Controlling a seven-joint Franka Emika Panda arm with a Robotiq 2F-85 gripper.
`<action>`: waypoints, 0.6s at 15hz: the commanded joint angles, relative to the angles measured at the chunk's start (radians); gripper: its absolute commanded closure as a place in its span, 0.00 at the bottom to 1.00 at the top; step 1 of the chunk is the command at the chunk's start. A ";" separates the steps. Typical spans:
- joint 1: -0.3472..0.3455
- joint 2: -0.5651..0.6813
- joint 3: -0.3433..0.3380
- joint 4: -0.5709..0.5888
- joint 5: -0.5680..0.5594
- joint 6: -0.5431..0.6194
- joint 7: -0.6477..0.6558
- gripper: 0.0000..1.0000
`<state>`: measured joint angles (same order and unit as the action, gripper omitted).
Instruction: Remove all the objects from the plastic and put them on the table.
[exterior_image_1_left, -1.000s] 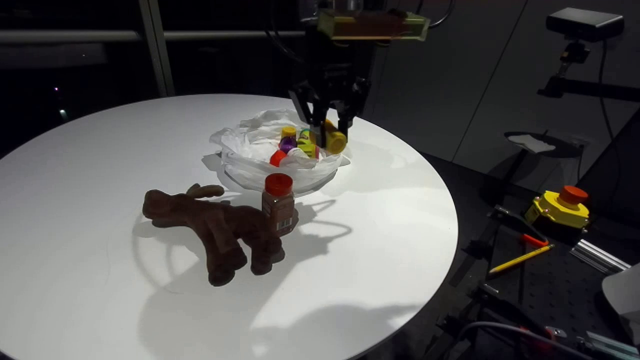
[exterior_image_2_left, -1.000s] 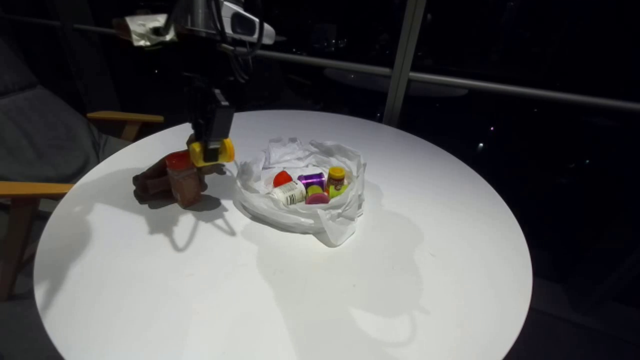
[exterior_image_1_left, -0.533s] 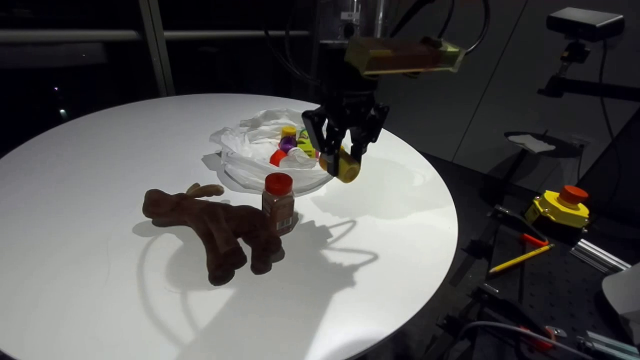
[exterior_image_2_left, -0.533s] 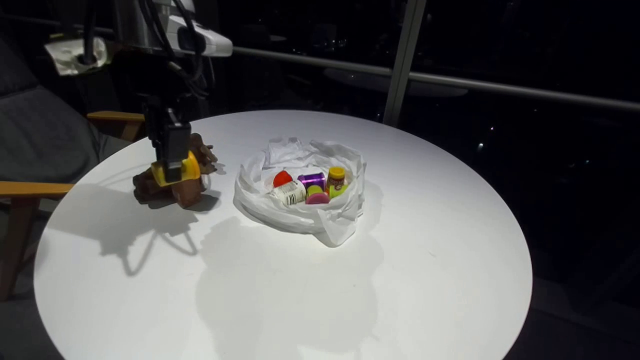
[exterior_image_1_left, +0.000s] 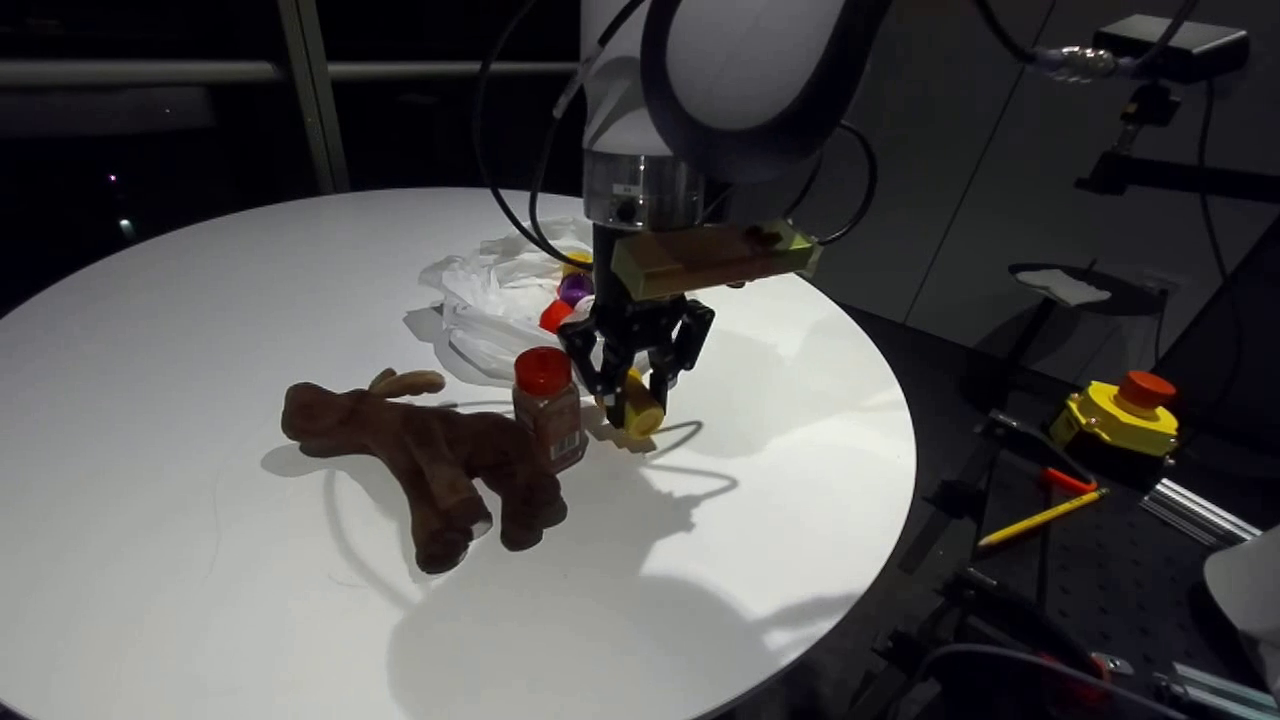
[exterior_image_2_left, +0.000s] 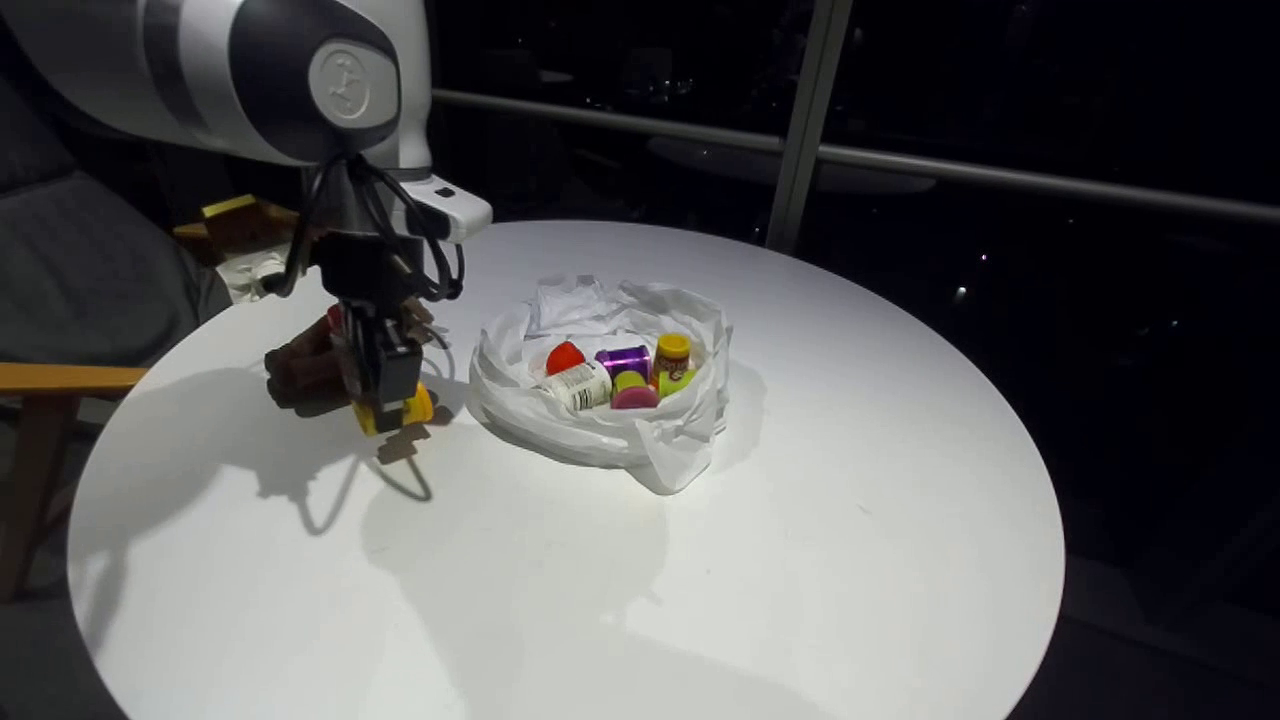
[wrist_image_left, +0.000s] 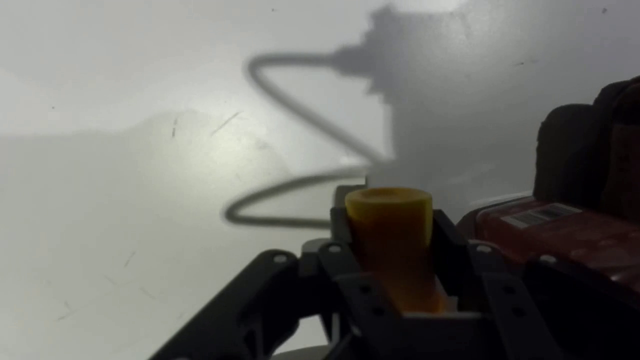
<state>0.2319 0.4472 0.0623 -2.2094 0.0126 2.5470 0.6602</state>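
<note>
My gripper is shut on a yellow container lying on its side between the fingers. The gripper also shows in an exterior view and in the wrist view. It holds the container low over the white table, its shadow close under it; whether it touches cannot be told. The white plastic bag lies open. In it are a red item, a white bottle, a purple can, a yellow-lidded container and a pink-lidded one.
A red-capped jar stands close beside my gripper. A brown plush toy lies against the jar. The jar's red body and barcode fill the right of the wrist view. A chair stands beyond the table edge.
My gripper has carried the yellow container away from the bag and down to near the table beside the jar. The jar and plush toy have shifted slightly. The bag's contents look unchanged.
</note>
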 joint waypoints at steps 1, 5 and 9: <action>0.026 0.000 -0.022 0.007 0.004 0.002 0.004 0.38; 0.017 -0.078 -0.020 -0.060 0.026 0.043 0.004 0.06; 0.014 -0.055 -0.020 -0.034 0.021 0.019 -0.005 0.00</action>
<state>0.2368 0.3922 0.0513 -2.2448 0.0265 2.5684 0.6600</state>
